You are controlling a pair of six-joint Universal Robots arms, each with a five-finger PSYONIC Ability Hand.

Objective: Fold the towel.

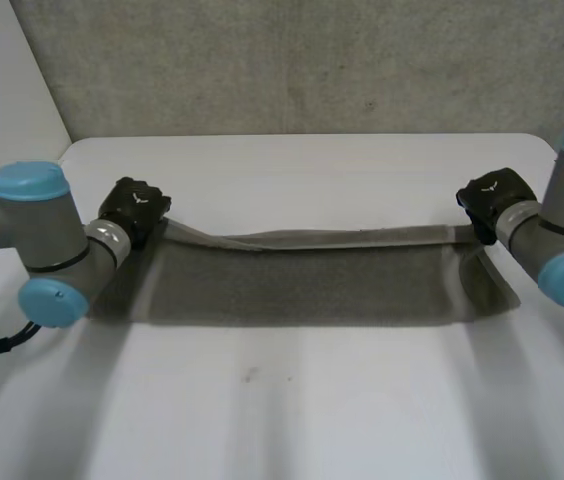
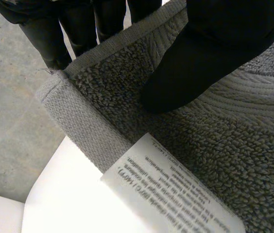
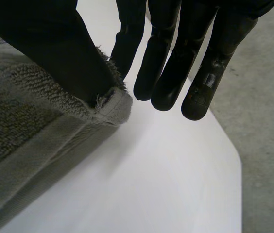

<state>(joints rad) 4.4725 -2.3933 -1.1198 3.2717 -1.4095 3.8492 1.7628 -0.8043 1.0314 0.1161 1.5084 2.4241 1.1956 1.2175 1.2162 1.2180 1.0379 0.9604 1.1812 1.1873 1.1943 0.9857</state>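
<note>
Nearest us lies bare white counter [image 1: 282,420], across the whole lower part of the frame, and beyond it, mid-frame, is the grey towel [image 1: 302,285]. We have it by two corners: the left hand [image 1: 134,208] at centre left, the right hand [image 1: 492,200] at centre right. The pale edge runs between them, dipping a little in the middle. Its darker body spreads toward us below that edge, and whether the near edge rests on the counter we can't quite say.

Grip check! On the left, the thumb [image 2: 190,73] presses into the pile just inside the corner, with the fingers [image 2: 78,29] behind the hem, so it's a pinch. A white care label [image 2: 166,194] sticks out of the side hem just beyond the thumb. On the right, the thumb [image 3: 54,53] clamps the very corner against a finger behind it. The remaining fingers [image 3: 176,63] hang straight and free beside the cloth.

We read the towel's long axis as lying left to right across the frame, hand to hand, with the held long edge on the far side.

We'd call this the first fold, edge carried over to the far side and not yet laid down. Next we need both hands lowering together at the far side, with the edge held taut and level. Then they set it down square on the far edge before either pinch lets go.
</note>
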